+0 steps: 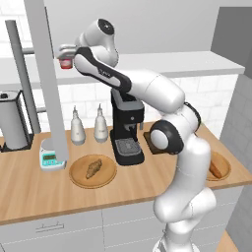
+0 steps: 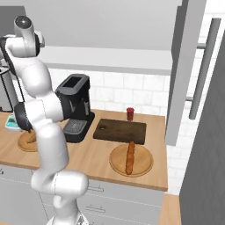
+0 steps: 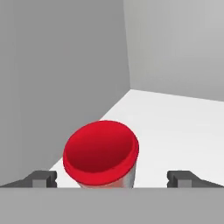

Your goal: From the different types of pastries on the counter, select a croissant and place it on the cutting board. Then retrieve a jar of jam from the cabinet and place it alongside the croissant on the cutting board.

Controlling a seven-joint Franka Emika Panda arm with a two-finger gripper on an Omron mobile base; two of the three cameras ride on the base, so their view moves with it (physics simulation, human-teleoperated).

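Observation:
The bright-red jar of jam (image 3: 100, 151) stands on the white cabinet shelf (image 1: 172, 61), near the inner corner. My gripper (image 3: 113, 178) is open, one fingertip on each side of the jar with gaps on both sides. In the left base view the gripper (image 1: 65, 55) sits over the jar (image 1: 65, 64) beside the grey door panel (image 1: 47, 74). The croissant (image 1: 92, 168) lies on a round light-wood plate (image 1: 78, 179) on the counter (image 1: 29, 192). The dark cutting board (image 2: 119, 130) is bare.
A baguette-like stick (image 2: 130, 157) lies on a second round plate (image 2: 143, 167) in front of the board. A darker red cylinder (image 2: 130, 114) stands behind the board. A black coffee machine (image 1: 127, 128), two bottles (image 1: 77, 128), a scale (image 1: 49, 158) and a paper-towel holder (image 1: 12, 123) line the counter.

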